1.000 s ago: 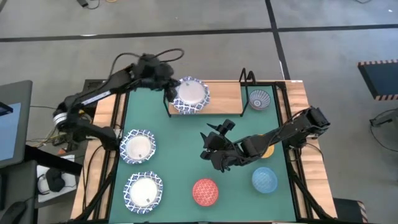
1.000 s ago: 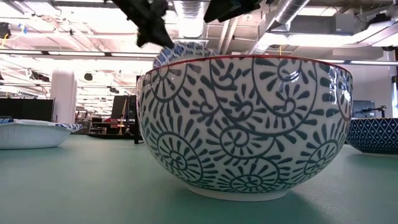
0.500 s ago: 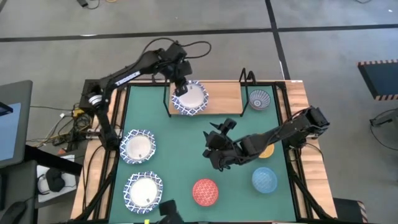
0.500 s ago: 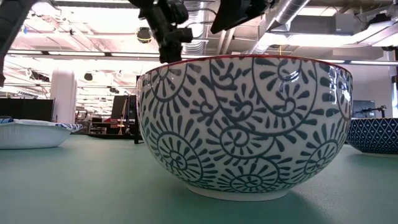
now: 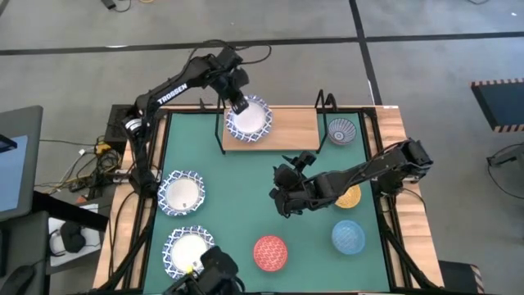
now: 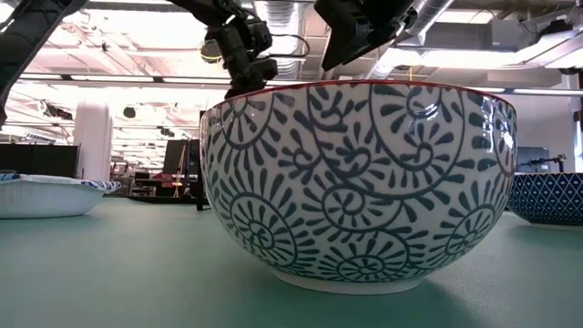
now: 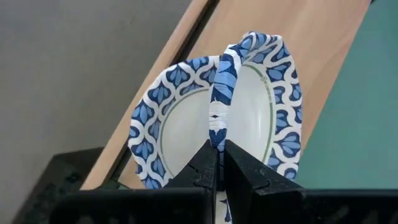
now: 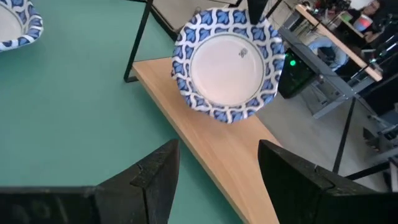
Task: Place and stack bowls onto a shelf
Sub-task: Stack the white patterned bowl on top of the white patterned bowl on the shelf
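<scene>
A white bowl with a blue patterned rim (image 5: 248,120) (image 8: 227,62) is held just above the light wooden shelf board (image 5: 291,127). My left gripper (image 5: 238,105) (image 7: 219,155) is at the bowl's far-left rim, shut on it. My right gripper (image 5: 277,195) (image 8: 214,155) hovers open over the green mat, near of the shelf, and points at it. Two more white bowls (image 5: 182,193) (image 5: 190,250) rest on the mat's left side. The red (image 5: 270,251), light blue (image 5: 348,236), yellow-orange (image 5: 350,197) and grey-blue patterned (image 5: 342,129) bowls stand on the right side. My left gripper pinches the white bowl's rim (image 7: 219,118) between its two fingers, coming slanting down from the table's far-left side. The pinched rim stands up as a narrow blue strip between the fingers. The bowl's underside is still above the shelf board (image 7: 311,74).
The shelf's black wire posts (image 5: 323,102) rise at its right end, next to the grey-blue bowl. My right arm (image 5: 377,168) lies partly over the yellow-orange bowl. In the low view the red-rimmed bowl (image 6: 360,182) fills the foreground. A dark shape (image 5: 211,270) shows at the near edge.
My left gripper has carried the white bowl a little toward the table's far edge and down toward the shelf board, staying shut on the rim, and the arm has swung round to the far side. In the low view the bowl has sunk behind the red-rimmed bowl.
</scene>
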